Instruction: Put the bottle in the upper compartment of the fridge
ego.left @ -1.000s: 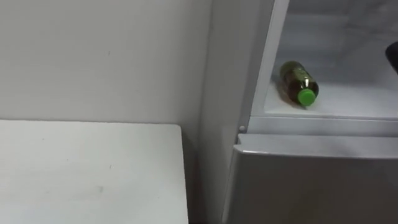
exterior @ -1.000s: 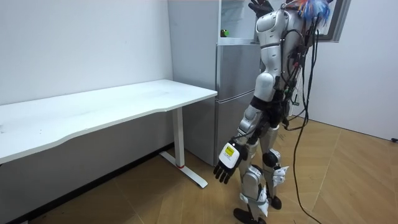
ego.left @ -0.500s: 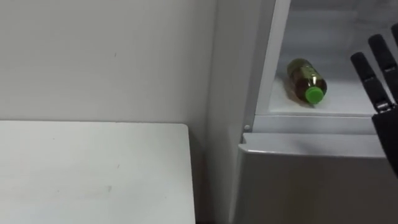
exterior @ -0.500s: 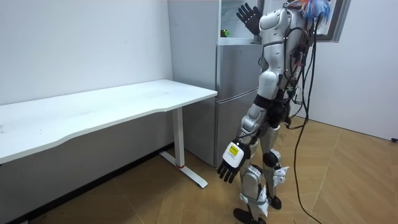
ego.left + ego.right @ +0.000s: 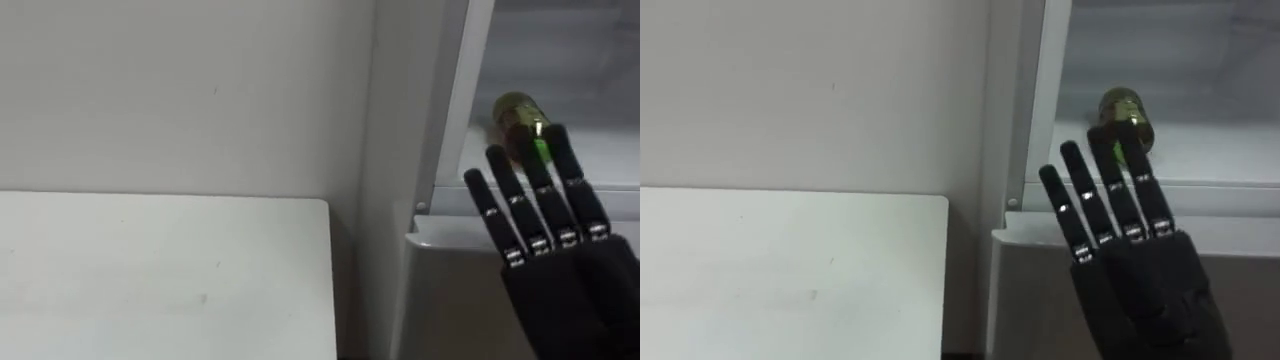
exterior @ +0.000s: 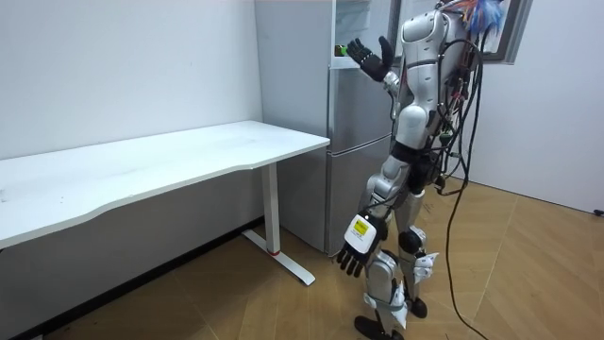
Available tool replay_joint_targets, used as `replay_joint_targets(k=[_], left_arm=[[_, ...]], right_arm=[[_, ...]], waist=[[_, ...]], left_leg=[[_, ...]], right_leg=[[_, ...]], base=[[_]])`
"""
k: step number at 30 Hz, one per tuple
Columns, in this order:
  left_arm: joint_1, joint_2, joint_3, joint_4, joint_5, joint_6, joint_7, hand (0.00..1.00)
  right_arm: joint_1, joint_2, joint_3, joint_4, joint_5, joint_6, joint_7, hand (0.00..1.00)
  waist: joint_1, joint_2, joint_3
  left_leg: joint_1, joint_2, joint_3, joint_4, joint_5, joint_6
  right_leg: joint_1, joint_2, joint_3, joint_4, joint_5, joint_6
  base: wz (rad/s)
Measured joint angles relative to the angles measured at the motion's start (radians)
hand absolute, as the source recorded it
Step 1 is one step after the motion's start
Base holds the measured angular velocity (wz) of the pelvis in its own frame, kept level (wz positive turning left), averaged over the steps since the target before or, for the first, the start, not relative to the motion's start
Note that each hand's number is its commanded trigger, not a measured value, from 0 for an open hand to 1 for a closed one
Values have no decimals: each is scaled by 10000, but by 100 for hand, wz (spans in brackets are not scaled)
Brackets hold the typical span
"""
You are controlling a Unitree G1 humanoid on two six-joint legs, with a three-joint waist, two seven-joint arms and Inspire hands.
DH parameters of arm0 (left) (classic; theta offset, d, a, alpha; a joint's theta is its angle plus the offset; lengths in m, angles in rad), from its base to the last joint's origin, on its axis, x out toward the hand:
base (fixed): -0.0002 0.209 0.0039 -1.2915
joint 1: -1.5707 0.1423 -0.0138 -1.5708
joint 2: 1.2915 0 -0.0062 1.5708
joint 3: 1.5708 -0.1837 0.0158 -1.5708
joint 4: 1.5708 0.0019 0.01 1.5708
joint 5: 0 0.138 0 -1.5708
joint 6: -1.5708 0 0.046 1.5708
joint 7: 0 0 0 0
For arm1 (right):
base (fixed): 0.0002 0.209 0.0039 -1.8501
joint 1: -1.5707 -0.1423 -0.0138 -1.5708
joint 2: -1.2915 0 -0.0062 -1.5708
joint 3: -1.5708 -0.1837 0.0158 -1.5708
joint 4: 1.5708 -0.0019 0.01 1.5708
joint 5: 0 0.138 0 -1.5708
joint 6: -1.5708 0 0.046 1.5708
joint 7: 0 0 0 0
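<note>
bottle (image 5: 517, 117) is seen lying on its side inside the upper fridge (image 5: 447, 150) compartment, green cap toward the camera; right hand (image 5: 572, 275) is held up in front of it, fingertips overlapping the cap in view; contact cannot be told; fingers are kept straight and spread, nothing gripped; left hand (image 6: 356, 253) is hung low, fingers relaxed.

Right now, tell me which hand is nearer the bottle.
Right. The right hand, open, is raised just before the bottle lying in the upper fridge; the left hand hangs low beside its leg.
</note>
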Motion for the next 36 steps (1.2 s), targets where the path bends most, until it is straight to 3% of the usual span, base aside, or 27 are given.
replay_joint_targets(k=[9, 20, 26, 30, 36], left_arm=[[-90, 11, 99, 285, -194, 6, -8, 0], [-30, 30, 92, -159, -589, -21, -8, 0], [66, 96, 175, -149, -698, -74, 30, 0], [98, 156, 471, -146, -1007, -93, 99, 0], [155, 166, 630, -119, -1381, -97, 289, 0]], right_arm=[[1101, 49, -24, 1355, 417, 23, 875, 0], [1643, 49, -343, 2627, 774, 120, 959, 0], [1751, 85, -754, 3212, 1271, 136, 1072, 0], [1739, 93, -1098, 4062, 1266, 131, 936, 0], [1599, 161, -1890, 4888, 1444, 83, -372, 0]], waist=[[-100, 214, -32], [-499, 157, -66], [-587, -30, -111], [-626, -219, -60], [-824, -290, -79]], left_leg=[[71, -38, -13, -7, -3, 4], [106, -43, 5, -12, -3, 2], [310, -58, 33, -99, -14, -28], [372, -45, 40, -89, -77, -71], [410, -51, 20, -52, -84, -65]], right_leg=[[125, -8, -33, -98, -3, 1], [64, -38, -11, -113, -111, -41], [225, -28, -29, -117, -162, -41], [315, -2, -28, -157, -211, -58], [313, -3, -16, -180, -209, -59]], base=[[0], [0], [0], [0], [0]])
